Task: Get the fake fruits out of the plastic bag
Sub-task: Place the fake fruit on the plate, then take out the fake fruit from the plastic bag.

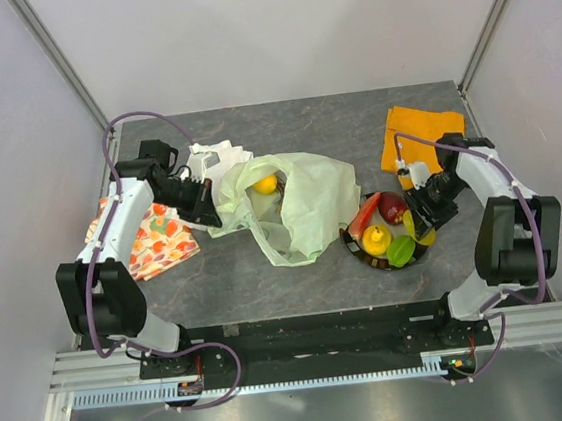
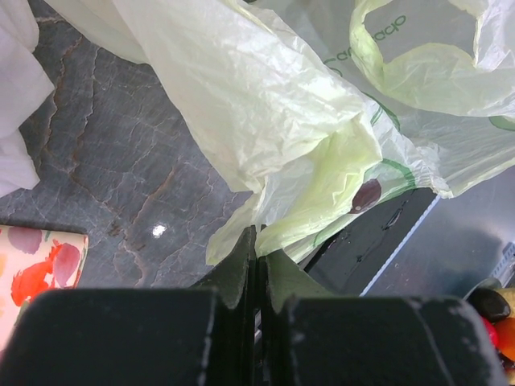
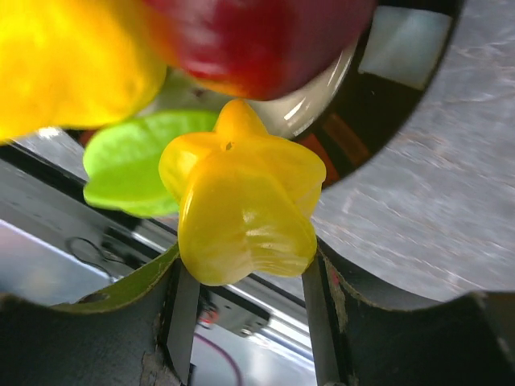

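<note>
The plastic bag (image 1: pixel 306 208), at centre, is pinched at its 9 o'clock rim by the left gripper (image 2: pixel 257 245), jaws pressed together on the film, presumably to steady the mouth. A yellow star-shaped fruit (image 3: pixel 241 209) is clamped by the right gripper (image 3: pixel 245 265) over the plate (image 1: pixel 348 236) at 3 o'clock, for deposit.

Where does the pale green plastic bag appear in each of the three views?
Top external: the plastic bag lies at the grey table's centre, the left gripper at its left edge.
Left wrist: it fills the upper and middle picture, its edge pinched by the left gripper.
Right wrist: not in it; the right gripper holds a yellow fruit.
Shared landmark: the grey table.
</note>
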Tool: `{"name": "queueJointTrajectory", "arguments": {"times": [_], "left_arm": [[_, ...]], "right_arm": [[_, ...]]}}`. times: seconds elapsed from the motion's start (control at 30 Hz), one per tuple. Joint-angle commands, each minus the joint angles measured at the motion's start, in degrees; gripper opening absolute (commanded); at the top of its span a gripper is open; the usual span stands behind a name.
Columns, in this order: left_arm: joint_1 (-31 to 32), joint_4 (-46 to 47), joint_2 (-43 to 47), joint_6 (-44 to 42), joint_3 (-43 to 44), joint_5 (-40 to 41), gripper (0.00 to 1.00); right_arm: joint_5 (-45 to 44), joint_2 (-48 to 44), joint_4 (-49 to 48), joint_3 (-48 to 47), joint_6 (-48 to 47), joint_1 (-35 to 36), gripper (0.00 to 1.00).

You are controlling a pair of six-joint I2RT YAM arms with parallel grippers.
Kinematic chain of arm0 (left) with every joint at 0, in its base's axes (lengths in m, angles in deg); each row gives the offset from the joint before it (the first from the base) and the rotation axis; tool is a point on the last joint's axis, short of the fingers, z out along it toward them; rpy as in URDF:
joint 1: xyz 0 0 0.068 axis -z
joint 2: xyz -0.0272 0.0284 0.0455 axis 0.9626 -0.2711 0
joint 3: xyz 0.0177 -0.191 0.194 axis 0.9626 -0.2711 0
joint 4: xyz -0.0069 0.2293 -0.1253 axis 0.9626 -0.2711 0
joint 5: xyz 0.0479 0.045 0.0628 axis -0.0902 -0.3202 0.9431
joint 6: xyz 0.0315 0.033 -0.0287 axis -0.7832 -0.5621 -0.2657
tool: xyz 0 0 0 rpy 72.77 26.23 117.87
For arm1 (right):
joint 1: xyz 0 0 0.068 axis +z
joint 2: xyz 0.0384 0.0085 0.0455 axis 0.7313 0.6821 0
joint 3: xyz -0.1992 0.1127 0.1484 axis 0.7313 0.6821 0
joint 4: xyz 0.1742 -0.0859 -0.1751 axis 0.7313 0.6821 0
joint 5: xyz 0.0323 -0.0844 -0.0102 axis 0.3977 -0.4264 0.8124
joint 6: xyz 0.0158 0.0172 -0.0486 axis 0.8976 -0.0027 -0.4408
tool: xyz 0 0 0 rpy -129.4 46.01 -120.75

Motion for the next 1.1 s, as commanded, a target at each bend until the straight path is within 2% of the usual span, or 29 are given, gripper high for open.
{"name": "queueJointTrajectory", "arguments": {"times": [0.0, 0.17, 0.3, 0.33, 0.4, 0.47, 0.5, 0.67, 0.73, 0.8, 0.83, 0.9, 0.97, 1.07], "left_arm": [[0.2, -0.5, 0.4, 1.6, 2.1, -0.9, 0.02], [0.2, -0.7, 1.0, 1.9, 1.4, -0.4, 0.02], [0.3, -0.8, 0.7, 2.0, 1.6, -0.2, 0.02], [0.3, -0.6, 0.6, 2.0, 1.6, -0.2, 0.02], [0.3, -0.8, 0.4, 1.9, 1.6, -0.4, 0.01], [0.3, -0.8, 0.3, 1.7, 1.7, -0.4, 0.02], [0.3, -0.8, 0.3, 1.6, 1.7, -0.5, 0.02], [0.3, -0.9, -0.4, 1.2, 2.0, -1.6, 0.02], [0.3, -1.6, 0.4, 0.2, 1.8, -3.1, 0.02], [0.3, -2.0, 1.5, -0.6, 1.3, -4.5, 0.02], [0.3, -2.5, 1.9, -1.1, 1.2, -5.9, 0.02], [0.3, -3.4, 2.6, -1.7, 1.2, -7.1, 0.02], [0.3, -3.9, 3.4, -2.0, 1.2, -8.3, 0.01], [0.3, -4.0, 3.8, -1.7, 0.6, -8.0, 0.01]], "right_arm": [[3.8, 4.2, -2.6, -1.9, 7.2, -2.4, 0.34], [5.6, 9.3, -3.1, -3.3, 12.3, -6.3, 0.35], [5.9, 10.6, -3.8, -3.5, 12.6, -6.5, 0.48], [6.0, 10.7, -4.1, -3.7, 12.7, -6.4, 0.58], [6.5, 10.8, -3.6, -4.6, 12.5, -6.4, 0.69], [6.0, 10.2, -2.0, -5.7, 11.8, -6.4, 0.91], [5.9, 9.9, -0.4, -6.2, 11.1, -6.4, 0.98], [2.0, 4.8, 4.3, -13.8, 9.2, -7.3, 0.98], [3.6, 1.4, 4.1, -22.2, 7.2, -7.2, 0.98], [8.6, -0.3, 1.2, -30.5, 5.7, -3.8, 0.98], [10.1, -1.0, 0.2, -32.8, 5.7, -1.4, 0.98], [10.7, -0.8, -2.8, -37.8, 7.0, 9.0, 0.98], [10.4, 1.7, -5.2, -40.4, 9.1, 18.1, 0.98], [9.7, 8.0, -10.5, -45.7, 13.0, 27.1, 0.95]]}}
